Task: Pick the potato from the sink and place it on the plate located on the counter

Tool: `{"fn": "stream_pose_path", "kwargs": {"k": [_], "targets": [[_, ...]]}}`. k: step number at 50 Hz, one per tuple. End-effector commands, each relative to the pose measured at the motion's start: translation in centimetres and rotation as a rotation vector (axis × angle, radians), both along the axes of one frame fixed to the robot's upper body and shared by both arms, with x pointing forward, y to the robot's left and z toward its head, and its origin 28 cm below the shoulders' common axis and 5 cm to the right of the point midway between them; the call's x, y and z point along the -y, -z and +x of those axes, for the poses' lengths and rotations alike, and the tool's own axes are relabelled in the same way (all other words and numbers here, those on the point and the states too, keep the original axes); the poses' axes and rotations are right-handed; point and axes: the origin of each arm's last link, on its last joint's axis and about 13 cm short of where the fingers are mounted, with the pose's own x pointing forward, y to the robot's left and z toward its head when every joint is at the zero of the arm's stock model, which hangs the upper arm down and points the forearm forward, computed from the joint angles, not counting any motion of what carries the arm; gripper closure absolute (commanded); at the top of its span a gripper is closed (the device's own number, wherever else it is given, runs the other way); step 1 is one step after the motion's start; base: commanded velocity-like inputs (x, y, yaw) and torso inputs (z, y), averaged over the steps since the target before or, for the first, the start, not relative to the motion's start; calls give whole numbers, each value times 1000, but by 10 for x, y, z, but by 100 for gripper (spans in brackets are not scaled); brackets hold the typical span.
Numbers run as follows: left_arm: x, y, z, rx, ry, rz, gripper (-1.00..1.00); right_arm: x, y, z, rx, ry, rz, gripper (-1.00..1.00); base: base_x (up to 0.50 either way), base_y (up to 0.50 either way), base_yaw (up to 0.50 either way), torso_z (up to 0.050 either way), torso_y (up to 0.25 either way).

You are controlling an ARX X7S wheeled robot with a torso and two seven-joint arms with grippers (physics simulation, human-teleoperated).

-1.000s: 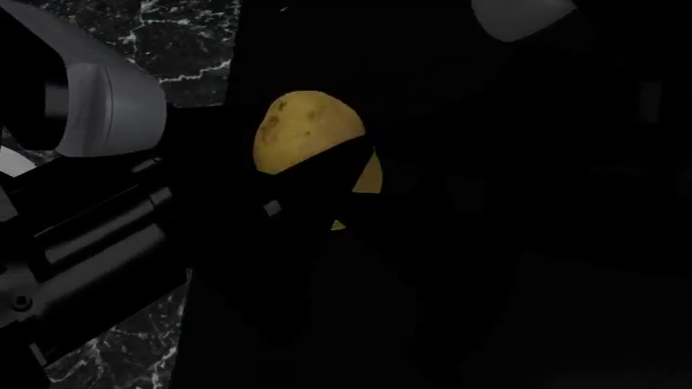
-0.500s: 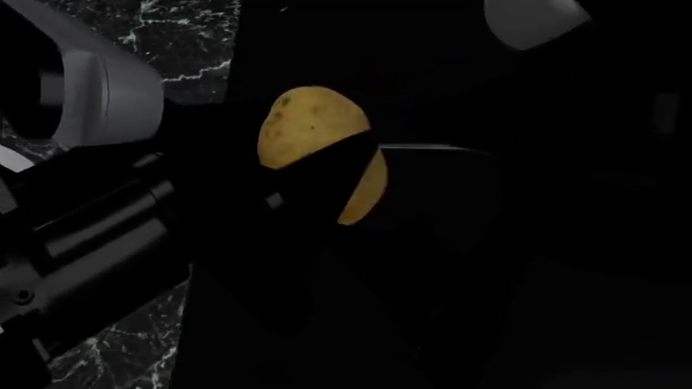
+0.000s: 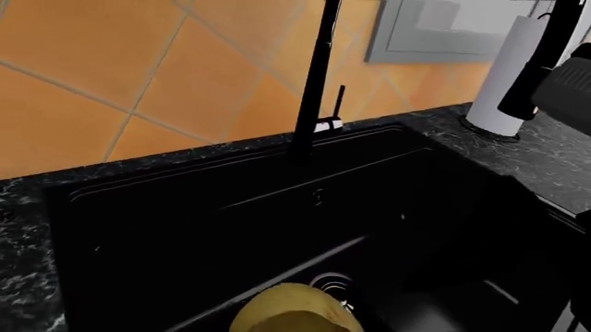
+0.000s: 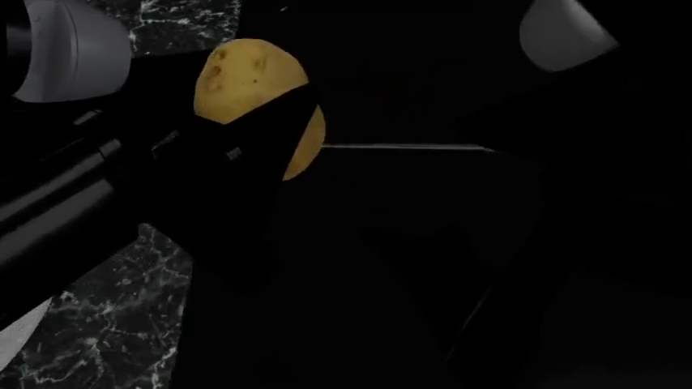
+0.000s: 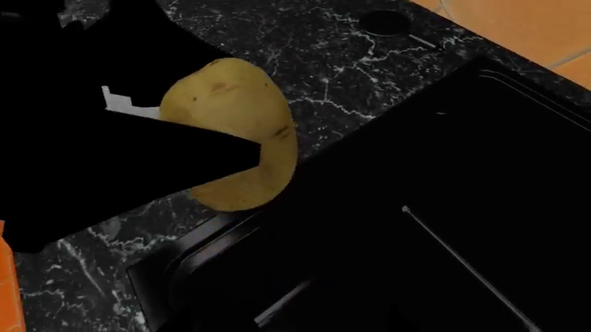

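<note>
One potato (image 4: pixel 251 81) is seen held in the left gripper (image 4: pixel 259 121), whose dark fingers are clamped across its lower half; a black finger crosses the tuber in both the head view and the right wrist view (image 5: pixel 235 138). In the right wrist view the potato is shown raised clear of the sink (image 5: pixel 443 228), over the basin's edge where it meets the counter (image 5: pixel 305 62). In the left wrist view only the potato's top (image 3: pixel 295 311) shows at the frame edge, with the sink floor and round drain (image 3: pixel 331 285) well below it and the black tap (image 3: pixel 314 83) standing behind the basin. The pickup is judged complete, and the carrying step toward the plate is judged to be in hand. The edge of the white plate is visible at the lower-left corner of the head view. The right arm's pale shell (image 4: pixel 562 36) appears at the upper edge of the head view, but its gripper is not shown and its state cannot be told. For the next move, travel away from the basin over the counter is called for, with the grip kept firm, since only part of the rounded potato is gripped and it could slip. Release is advised only once the plate is beneath the load.
</note>
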Motion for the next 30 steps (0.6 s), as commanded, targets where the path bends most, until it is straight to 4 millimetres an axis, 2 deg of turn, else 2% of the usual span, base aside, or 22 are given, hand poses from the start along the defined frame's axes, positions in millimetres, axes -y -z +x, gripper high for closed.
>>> {"fn": "stream_pose_path", "kwargs": {"k": [1,10,20,30], "targets": [[-6,-8,-15,21,-82,54,100,-4,-3,5,69,42,-51,-100,0,0,0,0,0],[-8,-9,-14,21,-147,75,100,-5,-5,7,68,48,-55,-100,0,0,0,0,0],[-13,-17,-29,22,-230,157,100,-7,-4,10,66,64,-69,-100,0,0,0,0,0],[-18,-16,-39,9,-297,210,100,-9,-6,13,63,75,-71,-100,0,0,0,0,0]]}}
